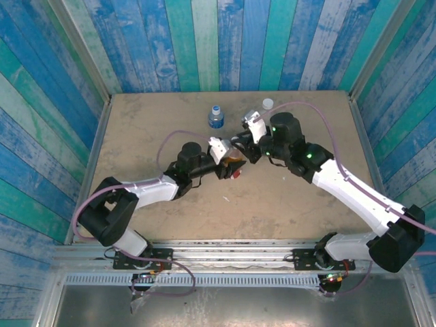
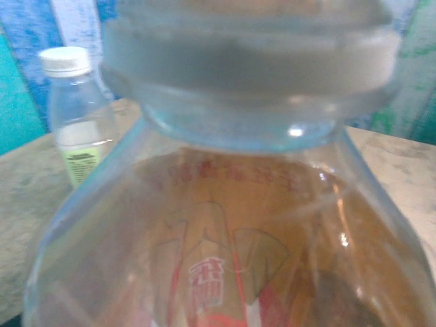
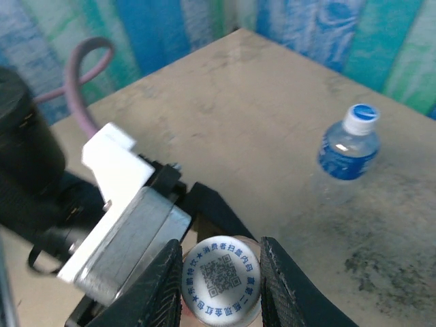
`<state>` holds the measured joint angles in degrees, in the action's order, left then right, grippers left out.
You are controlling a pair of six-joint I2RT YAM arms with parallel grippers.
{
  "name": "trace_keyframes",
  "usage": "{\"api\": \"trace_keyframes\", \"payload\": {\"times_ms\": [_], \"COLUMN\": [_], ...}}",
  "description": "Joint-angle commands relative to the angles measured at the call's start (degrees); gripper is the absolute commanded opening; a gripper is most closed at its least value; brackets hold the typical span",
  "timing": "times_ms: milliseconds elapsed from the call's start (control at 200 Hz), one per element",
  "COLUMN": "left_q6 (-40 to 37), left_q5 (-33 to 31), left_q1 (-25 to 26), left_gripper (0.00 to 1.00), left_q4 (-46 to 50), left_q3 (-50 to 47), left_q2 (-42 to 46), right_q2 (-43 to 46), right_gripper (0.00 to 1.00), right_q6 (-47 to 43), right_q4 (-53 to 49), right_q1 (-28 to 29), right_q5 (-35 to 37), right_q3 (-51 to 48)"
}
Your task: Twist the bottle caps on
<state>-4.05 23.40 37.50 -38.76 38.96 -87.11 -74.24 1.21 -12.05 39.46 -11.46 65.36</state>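
The bottle with orange liquid and a red label (image 1: 236,170) is held over mid-table by my left gripper (image 1: 228,162), shut on its body. In the left wrist view this bottle (image 2: 231,231) looms very close, with a pale grey cap (image 2: 252,61) on its neck. My right gripper (image 3: 221,262) comes down from above, and its two black fingers (image 3: 163,286) press both sides of that white cap (image 3: 221,283), which bears a printed code. The blue-label bottle (image 1: 216,117) stands behind with its blue cap (image 3: 360,117) on. The pale yellow-green bottle (image 2: 78,129) carries a white cap (image 2: 65,60).
The pale bottle (image 1: 266,105) stands at the back, close behind the right arm's wrist (image 1: 283,129). Painted plank walls (image 1: 204,41) close in the table on three sides. Bare tabletop (image 1: 272,204) lies in front of the grippers.
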Motion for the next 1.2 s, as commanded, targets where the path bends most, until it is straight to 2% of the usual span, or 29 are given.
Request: {"api": "trace_keyframes", "payload": {"times_ms": [0,115,295,385,506,671,826,946,1061,1196], "left_q6": [1.3,1.1,-0.7,-3.3,-5.2,-5.8,-8.1,-11.8,-13.0,-13.6], "left_q5": [-8.1,-8.4,-4.7,1.8,7.4,18.0,25.8,33.8,38.3,39.8], "left_q1": [0.2,0.2,0.2,0.2,0.1,-1.0,-1.4,-1.5,-1.5,-1.4], "left_gripper": [0.65,0.65,0.64,0.64,0.64,0.64,0.64,0.65,0.65,0.65], "left_q4": [-7.9,-8.0,-7.4,-6.5,-3.4,-1.7,1.8,7.4,9.0,11.2], "left_q3": [6.1,6.0,4.2,2.0,-0.1,-1.9,-2.5,-1.2,-1.3,-0.5], "left_q2": [-0.2,-0.3,0.5,1.7,3.0,4.0,6.5,7.9,9.4,9.6], "right_q2": [-3.4,-3.0,-2.0,-0.2,3.7,10.5,14.9,15.7,14.1,11.9], "right_gripper": [0.25,0.26,0.31,0.37,0.49,0.6,0.62,0.57,0.54,0.54], "right_q6": [10.3,14.2,11.7,7.0,0.8,-4.5,-7.8,-12.1,-17.4,-19.7], "right_q4": [-8.8,-8.3,-8.7,-7.0,-4.6,-1.2,-2.7,-7.6,-14.9,-17.3], "right_q1": [2.9,3.3,3.3,3.3,3.3,3.2,1.7,-0.5,-1.0,-1.0], "right_q5": [10.5,14.4,13.7,9.2,1.5,-4.6,-10.3,-20.5,-26.2,-28.0], "right_q3": [-4.6,-5.1,-2.4,-0.6,0.4,-3.0,-5.0,-3.7,-0.9,0.9]}}
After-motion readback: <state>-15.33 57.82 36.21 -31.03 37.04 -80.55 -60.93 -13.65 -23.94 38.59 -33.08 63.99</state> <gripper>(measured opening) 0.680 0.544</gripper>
